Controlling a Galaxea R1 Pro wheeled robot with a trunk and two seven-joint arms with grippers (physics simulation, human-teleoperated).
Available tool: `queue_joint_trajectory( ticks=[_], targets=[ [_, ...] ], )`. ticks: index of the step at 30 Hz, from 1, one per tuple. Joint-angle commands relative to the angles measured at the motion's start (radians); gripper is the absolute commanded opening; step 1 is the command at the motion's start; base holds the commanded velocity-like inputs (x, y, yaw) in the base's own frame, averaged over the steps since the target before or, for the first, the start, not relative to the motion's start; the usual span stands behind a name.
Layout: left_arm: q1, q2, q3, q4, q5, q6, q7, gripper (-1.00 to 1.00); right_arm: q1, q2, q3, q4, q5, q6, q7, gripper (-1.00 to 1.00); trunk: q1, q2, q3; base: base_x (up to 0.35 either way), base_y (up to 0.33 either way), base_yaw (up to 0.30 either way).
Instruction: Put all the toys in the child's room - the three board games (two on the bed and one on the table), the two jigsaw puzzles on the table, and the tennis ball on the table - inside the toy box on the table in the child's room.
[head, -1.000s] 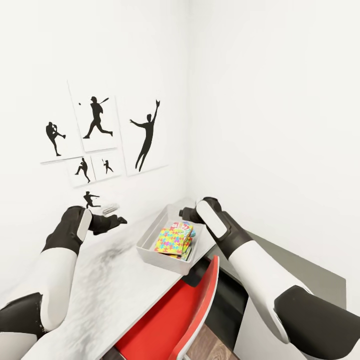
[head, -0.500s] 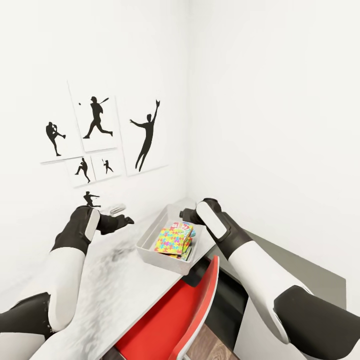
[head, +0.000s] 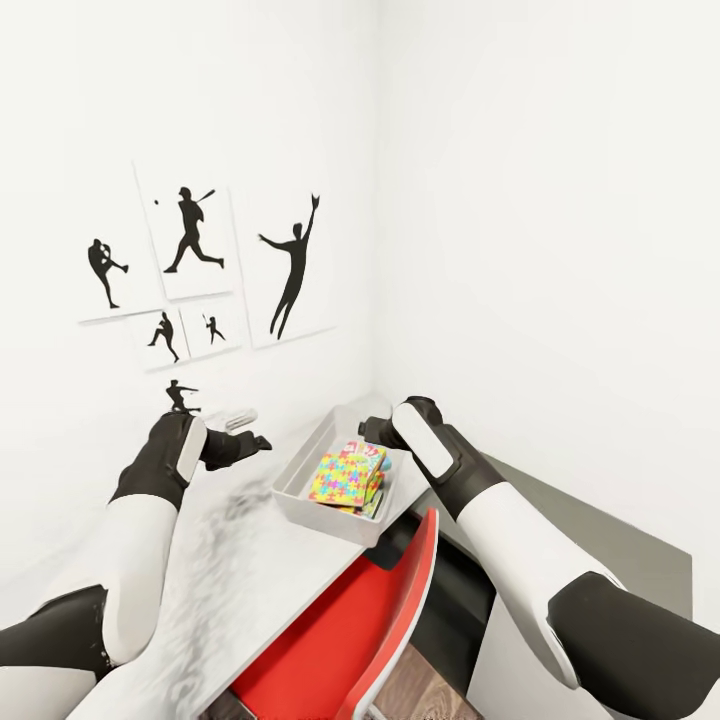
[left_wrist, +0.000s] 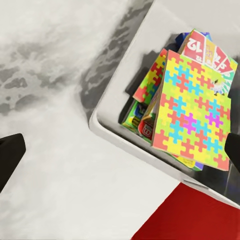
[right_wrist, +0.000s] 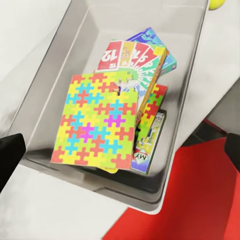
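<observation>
Toy box (head: 300, 480) sits on the table (head: 230, 590) w/ a jigsaw puzzle (right_wrist: 97, 122) topping the stacked board games (right_wrist: 135, 55). Yellow-green blob at 1 o'clock of the box, maybe the tennis ball (right_wrist: 216, 3), cut off. Left gripper (head: 255, 441) spread wide, empty. Right gripper (head: 366, 428) spread too, over the box. Lower games hard to count.

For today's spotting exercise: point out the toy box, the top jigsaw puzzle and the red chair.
toy box (head: 296, 489): head view, near-left sloping wall.
top jigsaw puzzle (right_wrist: 97, 122): right wrist view, middle of its patterned face.
red chair (head: 335, 640): head view, broad red backrest surface.
</observation>
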Motion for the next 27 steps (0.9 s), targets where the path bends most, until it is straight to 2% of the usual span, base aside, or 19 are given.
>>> queue_joint_trajectory(
  ticks=[1,8,15,27],
  targets=[
    [-0.001,-0.007,0.001,-0.001,0.004,0.004,0.001,1.00,-0.001,0.000,0.002,0.000,-0.009,0.000,-0.010,1.00,0.001,-0.002,-0.003,0.000,0.000,0.022],
    [-0.001,-0.033,-0.005,-0.001,0.005,0.006,0.001,1.00,-0.002,0.000,0.001,0.003,-0.009,0.001,-0.009,1.00,0.001,-0.002,-0.014,0.000,0.000,0.050],
    [-0.002,-0.096,-0.006,-0.001,0.002,0.005,0.001,1.00,-0.002,0.000,0.000,0.006,-0.009,-0.001,-0.008,1.00,0.001,-0.002,-0.026,0.000,0.000,0.061],
    [-0.002,-0.114,-0.006,-0.001,0.007,0.004,0.040,1.00,-0.002,0.000,0.000,0.007,-0.009,0.000,-0.008,1.00,0.001,-0.002,-0.045,0.000,0.000,0.063]
  ],
)
